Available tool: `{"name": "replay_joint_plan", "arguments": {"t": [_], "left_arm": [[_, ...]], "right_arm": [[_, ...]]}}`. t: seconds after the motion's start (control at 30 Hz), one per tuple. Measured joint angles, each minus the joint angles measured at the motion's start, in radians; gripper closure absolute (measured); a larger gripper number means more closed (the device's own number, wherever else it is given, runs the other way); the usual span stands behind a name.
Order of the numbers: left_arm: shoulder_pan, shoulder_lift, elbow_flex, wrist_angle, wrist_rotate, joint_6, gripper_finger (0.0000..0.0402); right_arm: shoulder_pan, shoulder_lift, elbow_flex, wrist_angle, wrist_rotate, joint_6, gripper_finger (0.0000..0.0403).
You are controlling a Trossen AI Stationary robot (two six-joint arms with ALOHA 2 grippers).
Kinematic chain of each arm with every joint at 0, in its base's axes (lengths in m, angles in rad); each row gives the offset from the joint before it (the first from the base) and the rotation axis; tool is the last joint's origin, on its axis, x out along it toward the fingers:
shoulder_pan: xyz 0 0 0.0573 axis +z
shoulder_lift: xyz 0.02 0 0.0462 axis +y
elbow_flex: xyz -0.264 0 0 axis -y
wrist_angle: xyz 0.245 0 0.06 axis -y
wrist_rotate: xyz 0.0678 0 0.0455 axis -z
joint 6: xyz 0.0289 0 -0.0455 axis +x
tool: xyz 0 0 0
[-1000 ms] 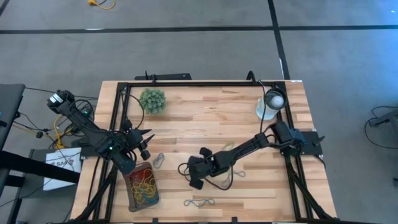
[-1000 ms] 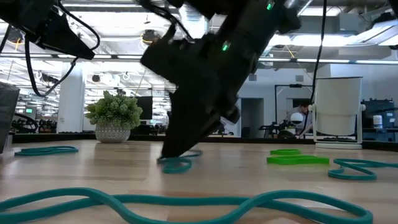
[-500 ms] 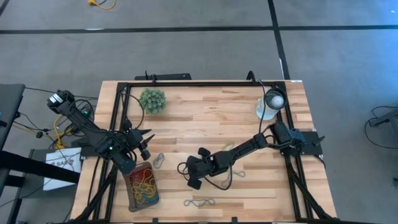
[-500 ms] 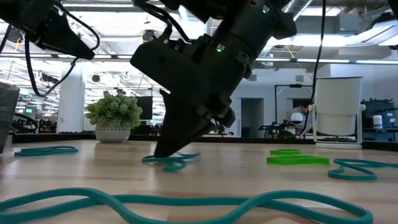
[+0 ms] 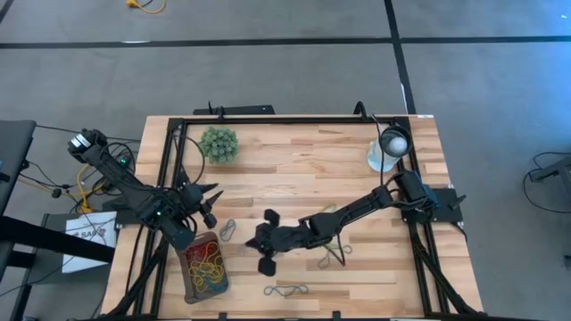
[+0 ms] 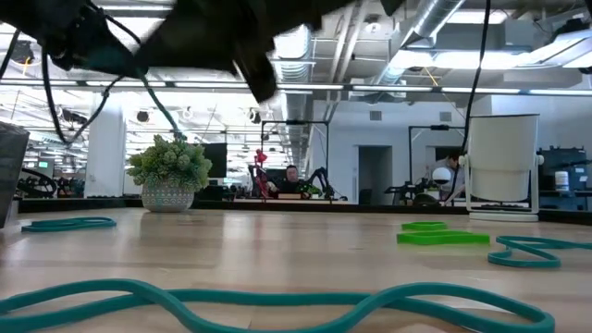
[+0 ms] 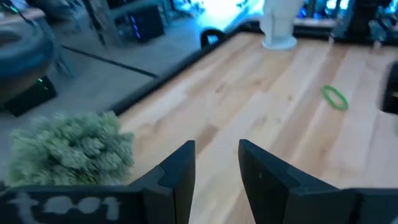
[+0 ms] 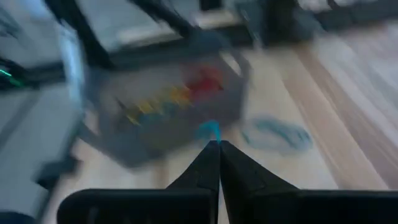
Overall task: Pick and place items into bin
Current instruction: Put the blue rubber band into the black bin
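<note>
My right gripper [image 5: 252,242] hangs above the table's middle, just right of the bin [image 5: 203,267], and is shut on a blue-grey rubber band. The bin, a dark grey tray [image 8: 168,106], holds red and yellow bands. Loose bands lie flat on the wood: a blue-grey one [image 5: 227,229] beside the bin, one [image 5: 285,290] near the near edge, and green-yellow ones [image 5: 332,254] under the right arm. My left gripper [image 5: 212,201] waits open, beyond the bin's far end. In the low view, teal bands [image 6: 277,305] and a green one [image 6: 444,238] rest on the table. My right gripper [image 8: 213,144] pinches a blue-grey band between its two fingers. A long strand of it [image 8: 209,130] hangs down past the tips. The band is lifted clear of the table. Only part of it is hidden by the fingers.
A fuzzy green plant ball [image 5: 219,144] sits near the far left corner, a white lamp-like object [image 5: 388,147] near the far right. A black metal frame [image 5: 294,119] borders the table. Bare wood lies between plant and lamp. People show in the room beyond.
My right gripper has moved toward the table's left, toward the bin, and risen: in the low view its fingers stood on the table a second ago and now leave it. The teal band that lay under its tips has gone from the table with it.
</note>
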Motion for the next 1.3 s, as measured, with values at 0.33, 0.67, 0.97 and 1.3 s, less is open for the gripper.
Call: {"name": "replay_joint_plan", "arguments": {"t": [0.33, 0.67, 0.97, 1.3], "left_arm": [[0.000, 0.000, 0.000, -0.006, -0.091, 0.003, 0.0288], [-0.018, 0.000, 0.012, 0.030, -0.070, 0.041, 0.0288], [-0.120, -0.001, 0.037, 0.284, 0.037, 0.400, 0.0288], [-0.124, 0.002, 0.037, 0.301, 0.099, 0.405, 0.0288]], "right_arm": [[-0.007, 0.003, 0.116, 0.157, -0.174, -0.119, 0.0403], [-0.009, 0.000, 0.176, 0.117, -0.231, -0.147, 0.0403], [-0.056, 0.001, 0.176, -0.040, -0.011, -0.147, 0.0403], [-0.110, 0.000, 0.176, 0.021, -0.004, -0.145, 0.0403]]}}
